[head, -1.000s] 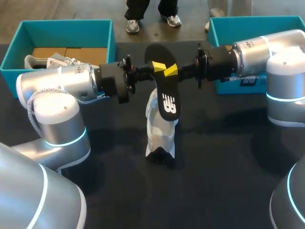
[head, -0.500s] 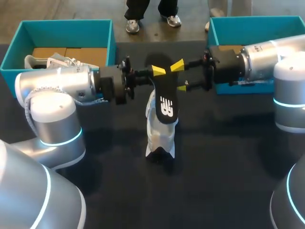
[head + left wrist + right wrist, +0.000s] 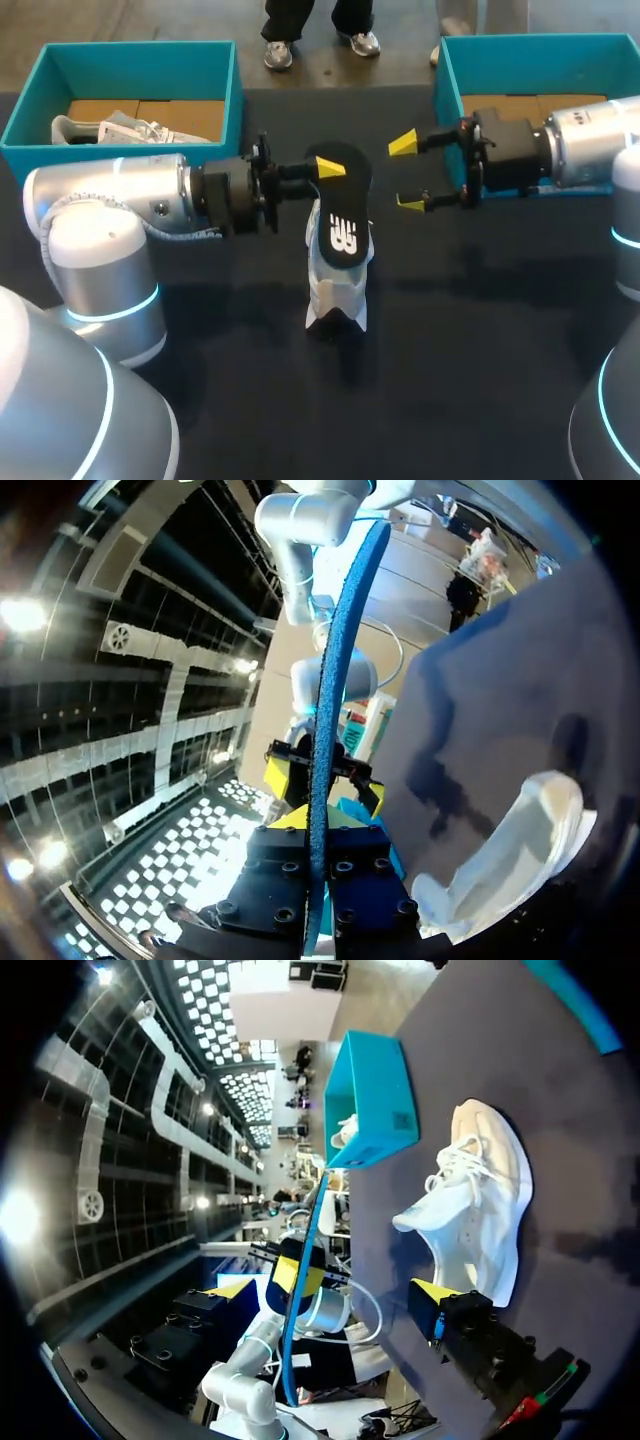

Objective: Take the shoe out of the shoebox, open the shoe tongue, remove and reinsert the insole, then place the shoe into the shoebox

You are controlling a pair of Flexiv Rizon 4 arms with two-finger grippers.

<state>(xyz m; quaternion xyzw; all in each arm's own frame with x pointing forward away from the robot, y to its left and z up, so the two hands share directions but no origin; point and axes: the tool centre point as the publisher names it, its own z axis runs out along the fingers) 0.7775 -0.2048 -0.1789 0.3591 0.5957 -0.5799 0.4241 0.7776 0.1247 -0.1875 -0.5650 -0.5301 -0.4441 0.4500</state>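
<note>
Right gripper [image 3: 407, 175] has let go of the insole [image 3: 343, 225] and drawn back toward the right of the head view, its fingers now spread wide with nothing between them; over the same second the insole has come down toward the shoe [image 3: 338, 295]. At this moment the insole is held roughly level at the centre of the frame, printed face to the camera. It is still in the air above the shoe, with neither end at the opening. Near its far end it is pinched by the side edge in the left gripper [image 3: 328, 170], which is closed on it alone, as the left wrist view also shows. The white shoe lies on the tabletop [image 3: 450, 350] just below centre, held by nothing. I judge the step to be the reinsertion. To do it well, the left arm should tip the insole's toe end down and bring it to the shoe's opening. It should feed the front end forward under the tongue rather than push straight down, which would buckle the insole or skid the shoe. The free right gripper would serve best steadying the heel or holding the tongue open. The left shoebox [image 3: 140, 50], upper left, holds another shoe [image 3: 125, 128]. The right shoebox [image 3: 540, 60] is at upper right, and I cannot tell which one this shoe belongs in.
</note>
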